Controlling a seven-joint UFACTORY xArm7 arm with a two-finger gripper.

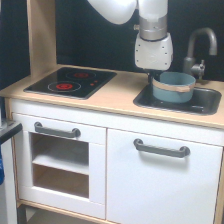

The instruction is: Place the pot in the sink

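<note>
Teal and tan-banded, the small round pot (173, 86) sits inside the dark grey metal sink (205, 102), recessed in the light wooden counter (107, 97). Directly behind it, the white arm's gripper (152, 76) is hidden; I cannot tell its opening.

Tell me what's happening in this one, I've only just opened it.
A single white robot arm is working at a toy kitchen counter. Its gripper is down at the rim of the light blue pot, which sits in the dark sink on the exterior view's right, in front of the grey faucet. Whether the fingers are closed on the rim or have let go cannot be told from here. The black stovetop on the exterior view's left has nothing on it.
</note>
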